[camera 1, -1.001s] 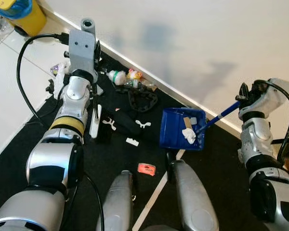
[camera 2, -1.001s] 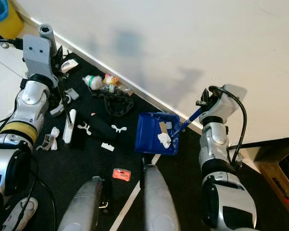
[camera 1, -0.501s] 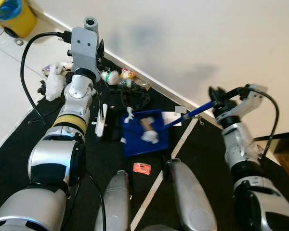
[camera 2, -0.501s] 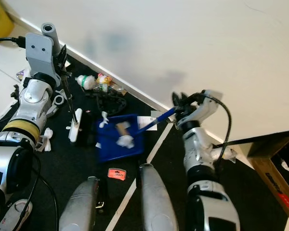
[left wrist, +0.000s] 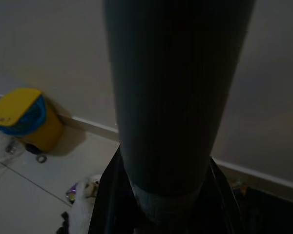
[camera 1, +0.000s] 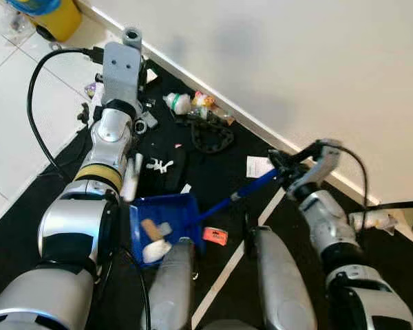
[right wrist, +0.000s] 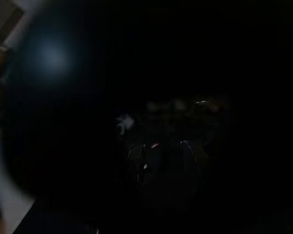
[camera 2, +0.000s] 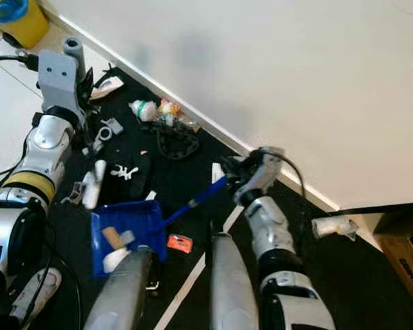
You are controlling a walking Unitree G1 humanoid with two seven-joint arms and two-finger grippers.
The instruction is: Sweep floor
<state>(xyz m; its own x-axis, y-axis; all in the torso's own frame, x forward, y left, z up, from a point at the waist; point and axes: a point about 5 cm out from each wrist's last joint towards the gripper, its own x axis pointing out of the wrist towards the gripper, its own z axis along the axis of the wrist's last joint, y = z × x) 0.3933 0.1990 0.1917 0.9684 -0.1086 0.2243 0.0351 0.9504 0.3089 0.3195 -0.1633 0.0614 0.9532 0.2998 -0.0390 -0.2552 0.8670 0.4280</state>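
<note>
The blue dustpan (camera 1: 162,223) lies on the black mat (camera 1: 213,165) beside the robot's left leg, its long blue handle (camera 1: 248,189) slanting up toward the wall and the right gripper (camera 1: 283,167). The pan holds a tan piece and white crumpled scraps. The right gripper is closed round the handle's upper end, forearm bent inward across the mat. The left gripper (camera 2: 82,86) reaches toward the mat's far left edge, clamped on a dark broom pole (left wrist: 176,97). Litter (camera 1: 193,106) lies along the wall edge.
</note>
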